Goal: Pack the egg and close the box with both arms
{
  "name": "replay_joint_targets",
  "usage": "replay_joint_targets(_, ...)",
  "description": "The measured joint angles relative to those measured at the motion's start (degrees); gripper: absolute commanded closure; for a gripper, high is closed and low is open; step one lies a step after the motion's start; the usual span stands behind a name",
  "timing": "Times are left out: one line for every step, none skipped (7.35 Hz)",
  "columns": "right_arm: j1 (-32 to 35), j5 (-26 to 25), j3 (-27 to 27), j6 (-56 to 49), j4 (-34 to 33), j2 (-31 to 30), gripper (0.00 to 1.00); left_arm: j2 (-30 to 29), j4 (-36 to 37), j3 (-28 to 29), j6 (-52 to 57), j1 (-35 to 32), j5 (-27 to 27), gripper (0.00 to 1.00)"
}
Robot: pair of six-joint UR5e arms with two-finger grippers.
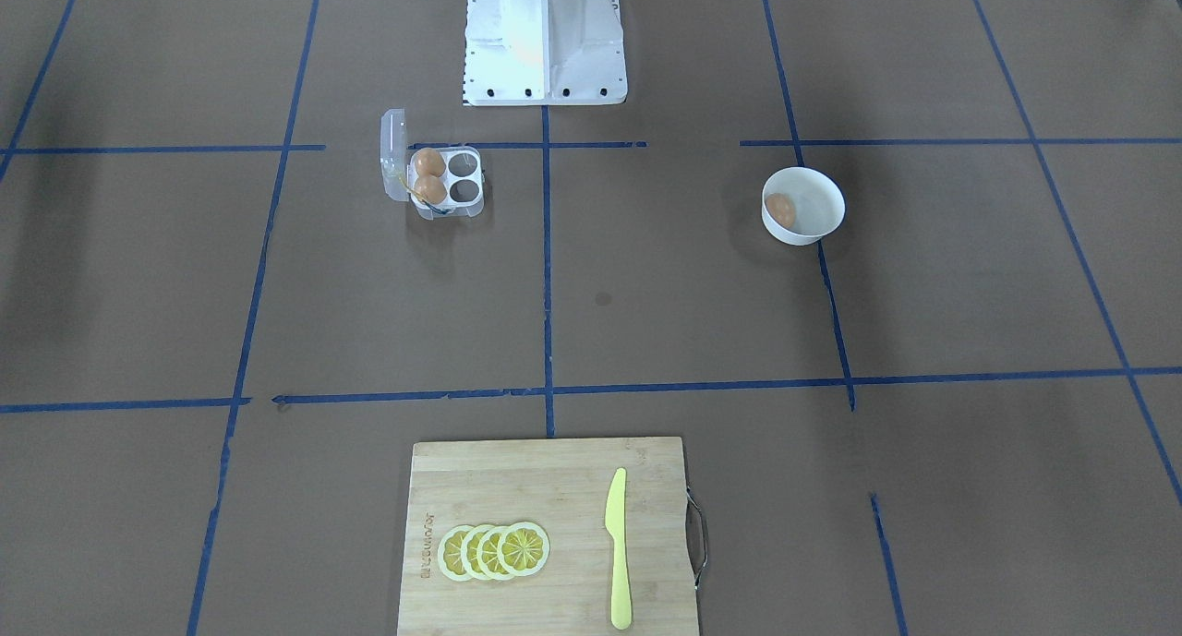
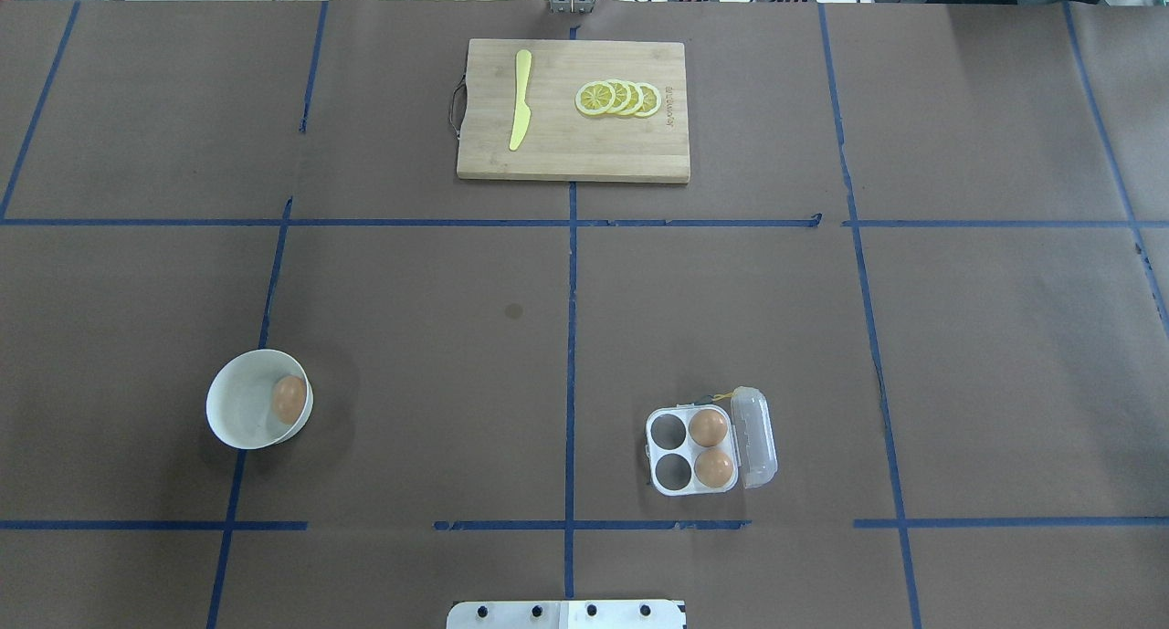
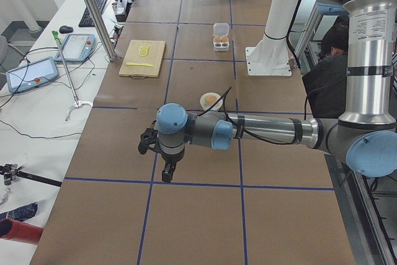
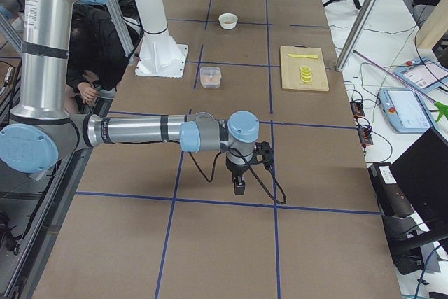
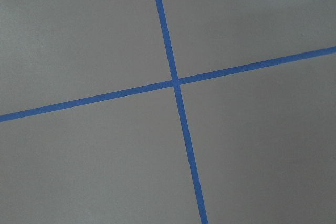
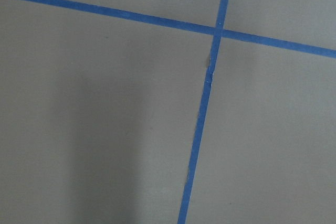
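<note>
The brown table point(image 2: 411, 273) was the widest thing. Over it both arms were stretched out low, well apart from the task's things. The left arm point(image 3: 267, 131) hung over a crossing of blue tape lines with the left gripper point(image 3: 167, 174) pointing down. The right arm point(image 4: 140, 131) did the same at the other end with the right gripper point(image 4: 239, 186). Both grippers showed only small and from the side, so I cannot tell how wide their jaws stood. Neither seemed to carry anything.

On the far side lay a wooden cutting board point(image 2: 584, 154), which I judged to have no part in this task.

Nearer to the robot, on its left, stood the white bowl point(image 2: 233, 410). On its right was the box point(image 2: 691, 449), with the lid point(image 2: 756, 435) swung open to the outer side.

In my judgement the task was at its very start: nothing was picked, and the lid was not closed. The egg point(image 2: 289, 399) to be packed lay alone in the bowl, against the wall that faces the box. The box held two eggs point(image 2: 708, 426) in the cups next to the lid. The two cups point(image 2: 669, 431) on the bowl's side were empty.
</note>
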Motion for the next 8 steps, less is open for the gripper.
replay_joint_targets(0.0,0.0,0.0,0.0,0.0,0.1,0.00,0.0,-0.2,-0.1,0.0,0.0,0.0,0.00)
replay_joint_targets(0.0,0.0,0.0,0.0,0.0,0.2,0.00,0.0,-0.7,-0.1,0.0,0.0,0.0,0.00)
replay_joint_targets(0.0,0.0,0.2,0.0,0.0,0.2,0.00,0.0,-1.1,-0.1,0.0,0.0,0.0,0.00)
replay_joint_targets(0.0,0.1,1.0,0.0,0.0,0.2,0.00,0.0,-1.5,-0.1,0.0,0.0,0.0,0.00)
replay_joint_targets(-0.1,0.4,1.8,0.0,0.0,0.3,0.00,0.0,-2.8,-0.1,0.0,0.0,0.0,0.00)
replay_joint_targets(-0.3,0.9,2.3,0.0,0.0,0.3,0.00,0.0,-5.2,0.1,-0.1,0.0,0.0,0.00)
replay_joint_targets(-0.6,1.7,2.4,0.1,0.0,0.4,0.00,0.0,-8.6,0.4,-0.2,0.1,0.1,0.00)
replay_joint_targets(-0.7,2.2,2.5,0.2,0.0,0.9,0.00,0.0,-13.5,0.9,-0.3,0.1,0.2,0.00)
